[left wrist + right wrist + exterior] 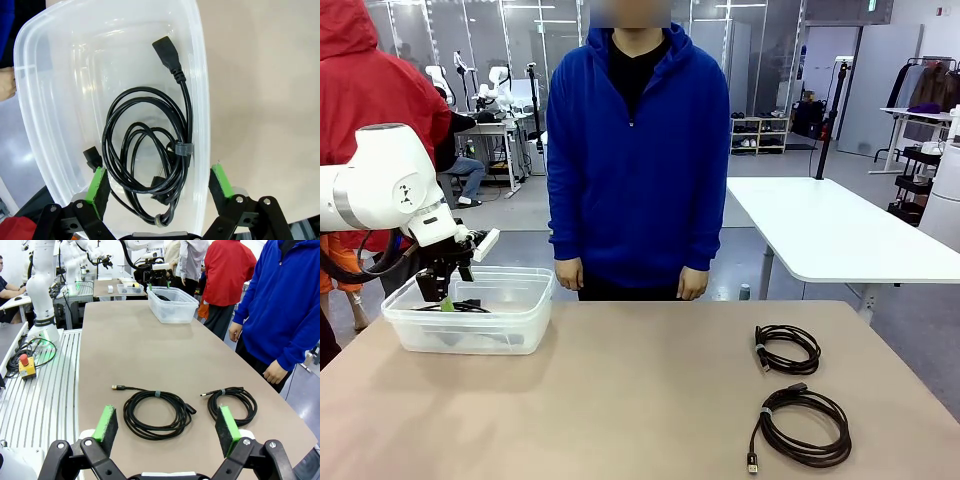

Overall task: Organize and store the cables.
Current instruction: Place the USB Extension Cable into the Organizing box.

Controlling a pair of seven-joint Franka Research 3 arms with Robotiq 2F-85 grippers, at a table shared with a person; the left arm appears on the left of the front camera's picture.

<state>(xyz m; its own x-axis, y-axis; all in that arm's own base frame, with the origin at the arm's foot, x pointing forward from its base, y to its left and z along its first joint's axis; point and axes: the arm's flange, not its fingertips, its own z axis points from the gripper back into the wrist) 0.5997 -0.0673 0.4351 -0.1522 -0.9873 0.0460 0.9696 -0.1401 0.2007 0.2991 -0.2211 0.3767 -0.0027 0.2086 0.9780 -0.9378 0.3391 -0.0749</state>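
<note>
Left end effector point(157, 175) hung open over the clear bin point(520, 325), two coiled cables point(183, 148) lying inside. Right end effector point(165, 415) hovered open above two loose cables point(155, 393) on the tabletop point(150, 340). It would probably do best to straddle one coil's bundled cords squarely.

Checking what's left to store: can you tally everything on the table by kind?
Loose USB-ended cable coils: 2
Power-cord bundles, already stored: 2
Clear plastic bin: 1
Total: 5
</note>
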